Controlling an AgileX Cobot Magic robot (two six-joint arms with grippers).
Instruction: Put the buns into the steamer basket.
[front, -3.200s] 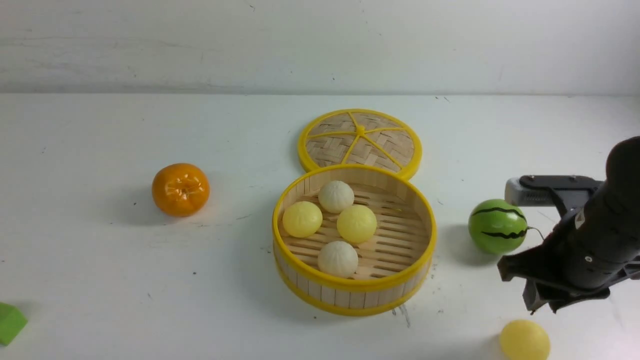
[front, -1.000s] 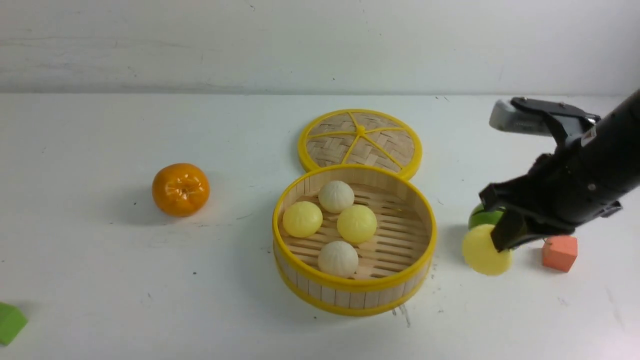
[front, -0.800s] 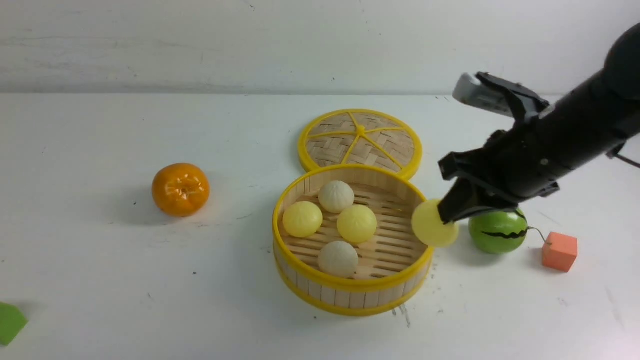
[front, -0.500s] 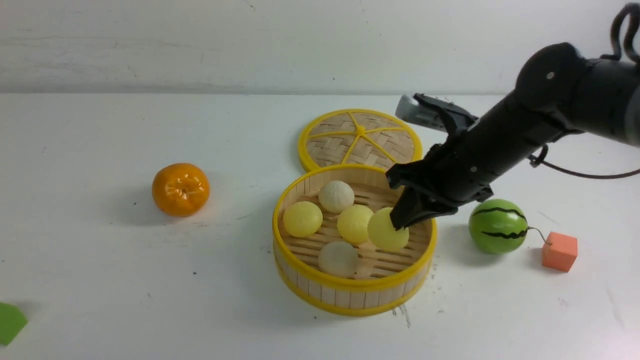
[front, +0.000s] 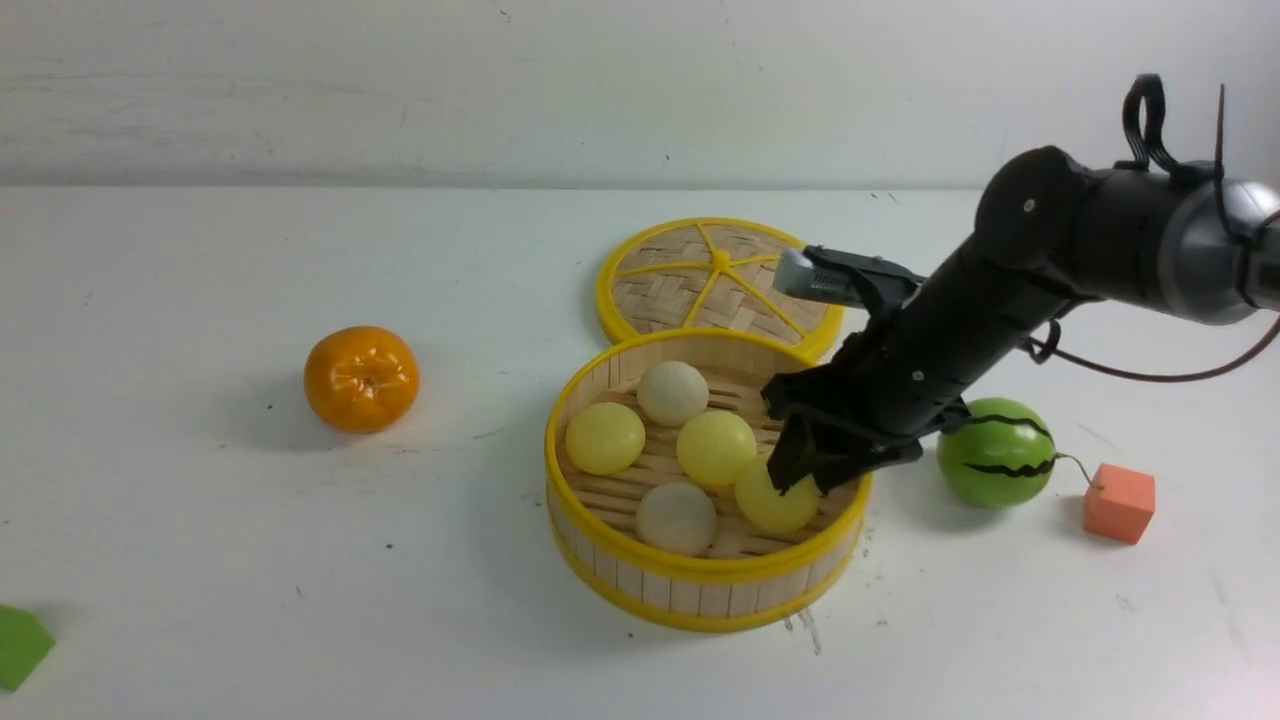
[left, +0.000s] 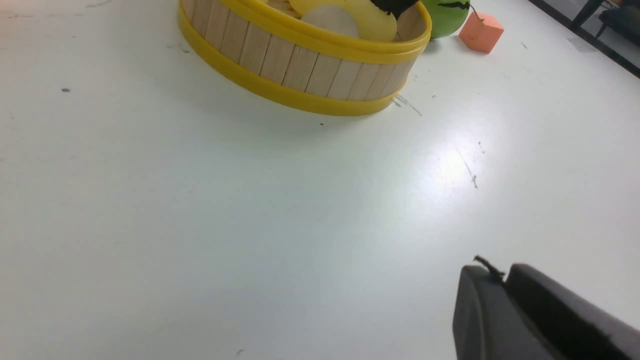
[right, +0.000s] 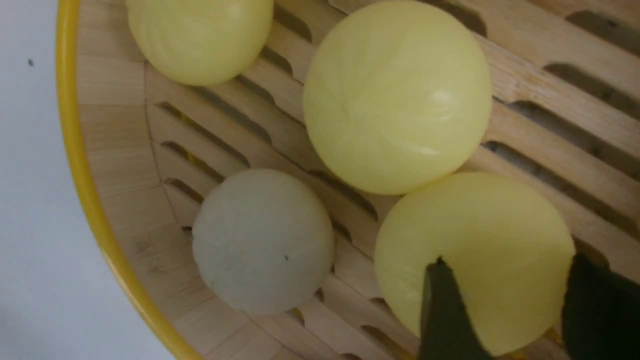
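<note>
The steamer basket (front: 700, 575) stands mid-table with several buns on its slatted floor: two cream-white ones (front: 672, 392) (front: 676, 518) and three pale yellow ones (front: 604, 437) (front: 716, 447) (front: 775, 503). My right gripper (front: 805, 480) reaches down inside the basket's right side. In the right wrist view its fingers (right: 442, 305) stand apart on either side of the nearest yellow bun (right: 474, 240), which rests on the slats beside another yellow bun (right: 397, 95) and a white one (right: 262, 240). My left gripper (left: 492, 272) is shut and empty, low over bare table in front of the basket (left: 300, 65).
The woven lid (front: 720, 280) lies flat just behind the basket. An orange (front: 361, 378) sits to the left. A green watermelon ball (front: 995, 452) and an orange cube (front: 1119, 503) lie to the right of the basket, under my right arm. A green block (front: 18, 645) is at the front left edge.
My right arm carried the yellow bun from the front right, over the rim and down onto the basket floor. Its fingers have spread apart from the bun. The left arm has not moved.
</note>
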